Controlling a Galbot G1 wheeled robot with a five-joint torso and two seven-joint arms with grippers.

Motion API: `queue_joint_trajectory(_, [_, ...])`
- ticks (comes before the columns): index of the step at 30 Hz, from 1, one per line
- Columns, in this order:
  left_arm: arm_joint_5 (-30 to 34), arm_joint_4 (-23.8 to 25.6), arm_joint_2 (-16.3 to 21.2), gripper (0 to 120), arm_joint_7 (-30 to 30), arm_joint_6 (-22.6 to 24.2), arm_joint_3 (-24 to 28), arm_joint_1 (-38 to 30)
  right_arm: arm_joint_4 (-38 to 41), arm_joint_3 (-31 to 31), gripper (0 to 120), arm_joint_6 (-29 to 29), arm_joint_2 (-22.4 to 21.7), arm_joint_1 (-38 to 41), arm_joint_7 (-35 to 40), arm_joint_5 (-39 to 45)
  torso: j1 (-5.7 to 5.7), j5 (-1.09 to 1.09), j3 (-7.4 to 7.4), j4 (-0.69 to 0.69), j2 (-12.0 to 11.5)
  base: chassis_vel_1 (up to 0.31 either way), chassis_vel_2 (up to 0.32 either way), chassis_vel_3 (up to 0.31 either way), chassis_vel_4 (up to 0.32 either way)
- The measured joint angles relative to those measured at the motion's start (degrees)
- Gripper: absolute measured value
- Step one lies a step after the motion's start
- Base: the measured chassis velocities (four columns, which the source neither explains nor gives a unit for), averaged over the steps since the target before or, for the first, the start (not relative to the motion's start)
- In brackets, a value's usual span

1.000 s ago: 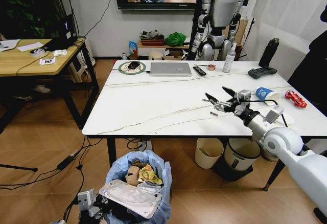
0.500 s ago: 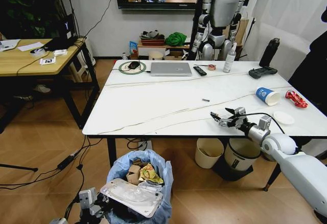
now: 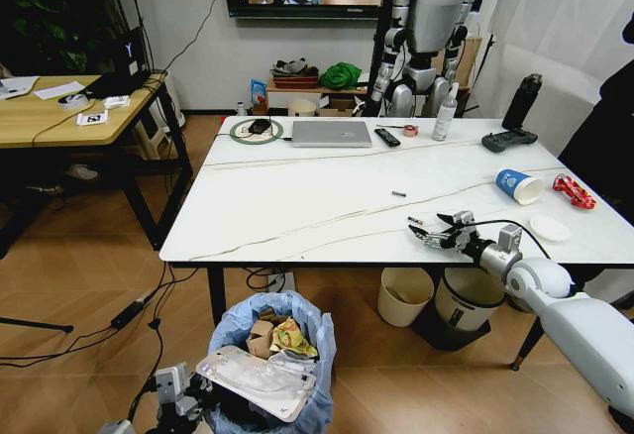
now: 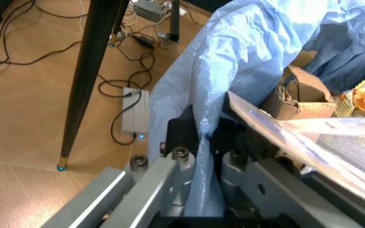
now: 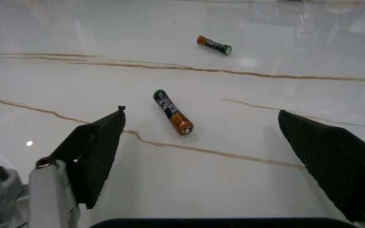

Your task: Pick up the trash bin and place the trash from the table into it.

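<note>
Marble table point(image 3: 297, 206): R gripper point(image 3: 433, 233) wide open, empty, near battery point(image 5: 173, 112).

White right arm point(image 3: 584, 330) with grey wrist, black-padded right end effector point(image 5: 217, 156), perhaps a black cable.

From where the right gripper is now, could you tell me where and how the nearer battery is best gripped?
Grip the nearer battery across the middle of its barrel, reaching forward, low along the table. It lies flat on the table, a slim cylinder pointing roughly away from the right gripper, whose open fingers already stand on either side of it. Closing across the round sides should probably hold better than pinching the ends.
</note>
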State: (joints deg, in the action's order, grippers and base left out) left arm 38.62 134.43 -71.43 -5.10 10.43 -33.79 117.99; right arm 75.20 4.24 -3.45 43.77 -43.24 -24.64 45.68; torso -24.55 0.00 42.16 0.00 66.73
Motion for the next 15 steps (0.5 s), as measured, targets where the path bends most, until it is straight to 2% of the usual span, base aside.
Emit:
queue_joint_trajectory(6, [0.57, -0.13, 0.43, 0, -0.1, 0.06, -0.22, -0.31, -0.9, -1.13, 65, 0.48, 0.14, 1.05, -0.1, -1.74, 0.0, 0.0, 0.0, 0.01, 0.0, 0.0, 0.0, 0.0, 0.0])
queue_joint_trajectory(7, [0.57, -0.13, 0.43, 0, -0.1, 0.06, -0.22, -0.31, -0.9, -1.13, 65, 0.48, 0.14, 1.05, -0.1, -1.74, 0.0, 0.0, 0.0, 0.01, 0.0, 0.0, 0.0, 0.0, 0.0])
queue_joint_trajectory(12, [0.78, -0.36, 0.7, 0, -0.18, 0.09, -0.17, -0.66, -0.09, -1.39, 42, 0.97, -0.58, 0.43, -0.24, -3.26, 0.0, 0.0, -0.01, 0.02, 0.01, 0.0, 0.0, 0.0, 0.0])
queue_joint_trajectory(14, [0.82, -0.36, 0.73, 0, -0.19, 0.1, -0.17, -0.69, 0.09, -1.39, 41, 0.99, -0.69, 0.3, -0.25, -3.37, 0.0, 0.0, -0.01, 0.01, 0.01, 0.0, 0.0, 0.0, 0.0])
queue_joint_trajectory(15, [0.9, -0.36, 0.8, 0, -0.21, 0.11, -0.18, -0.77, 0.4, -1.4, 34, 1.02, -0.9, 0.04, -0.29, -3.6, 0.0, -0.01, -0.01, 0.01, 0.02, 0.0, 0.0, 0.0, 0.0])
